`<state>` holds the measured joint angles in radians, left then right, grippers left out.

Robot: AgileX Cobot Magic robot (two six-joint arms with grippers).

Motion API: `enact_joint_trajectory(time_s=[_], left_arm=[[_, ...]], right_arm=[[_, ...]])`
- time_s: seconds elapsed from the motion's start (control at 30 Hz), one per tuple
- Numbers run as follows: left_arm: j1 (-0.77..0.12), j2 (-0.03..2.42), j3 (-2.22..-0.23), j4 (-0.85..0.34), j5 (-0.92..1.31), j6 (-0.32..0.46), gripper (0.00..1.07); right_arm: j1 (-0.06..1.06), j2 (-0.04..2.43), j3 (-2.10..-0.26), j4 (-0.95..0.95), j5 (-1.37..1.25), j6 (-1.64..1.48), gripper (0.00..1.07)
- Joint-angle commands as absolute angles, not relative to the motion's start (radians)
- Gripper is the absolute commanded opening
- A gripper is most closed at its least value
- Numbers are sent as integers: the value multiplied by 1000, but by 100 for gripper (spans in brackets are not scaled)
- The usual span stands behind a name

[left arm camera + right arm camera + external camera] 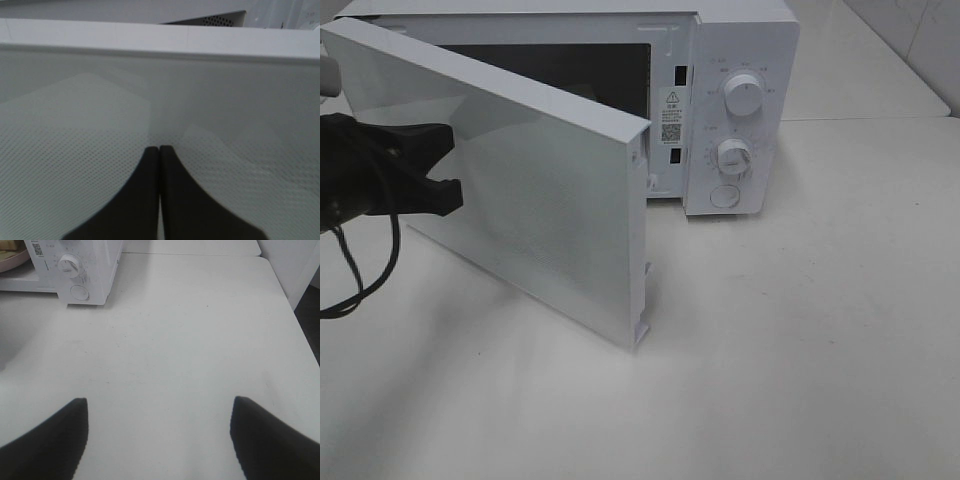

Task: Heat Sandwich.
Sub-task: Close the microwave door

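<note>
Left gripper (159, 149), jaws together, at microwave door (520, 170); right gripper (159, 410) apart; interior (580, 70) mostly hidden

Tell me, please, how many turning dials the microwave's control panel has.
2: the upper dial, and the lower dial directly beneath it, both on the microwave; none seem hidden.

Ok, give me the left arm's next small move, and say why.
Probably push the door toward the microwave to shut it. The door stands half open, the left gripper, jaws together, is at its outer face, and a pink plate shows at the edge of the cavity.
</note>
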<state>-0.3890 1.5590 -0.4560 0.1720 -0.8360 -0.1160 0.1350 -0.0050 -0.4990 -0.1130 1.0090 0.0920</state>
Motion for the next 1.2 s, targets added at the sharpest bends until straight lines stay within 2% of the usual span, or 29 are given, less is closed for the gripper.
enact_joint_trajectory(time_s=[0.03, 0.07, 0.3, 0.5, 0.63, 0.77, 0.9, 1.2], left_arm=[[-449, 1583, -495, 76, -850, -71, 0], [-481, 1604, -518, 22, -850, -38, 0], [-578, 1681, -605, -156, -850, 40, 0], [-627, 1735, -678, -224, -823, 64, 0], [-657, 1782, -748, -267, -815, 93, 0], [-695, 1855, -868, -358, -769, 143, 0], [-709, 1893, -927, -381, -768, 170, 0], [-716, 1983, -1071, -438, -714, 171, 0]], right_arm=[[128, -32, -497, -116, 995, 91, 75], [128, -32, -497, -116, 995, 91, 75], [128, -32, -497, -116, 995, 91, 75], [128, -32, -497, -116, 995, 91, 75], [128, -32, -497, -116, 995, 91, 75], [128, -32, -497, -116, 995, 91, 75], [128, -32, -497, -116, 995, 91, 75], [128, -32, -497, -116, 995, 91, 75]])
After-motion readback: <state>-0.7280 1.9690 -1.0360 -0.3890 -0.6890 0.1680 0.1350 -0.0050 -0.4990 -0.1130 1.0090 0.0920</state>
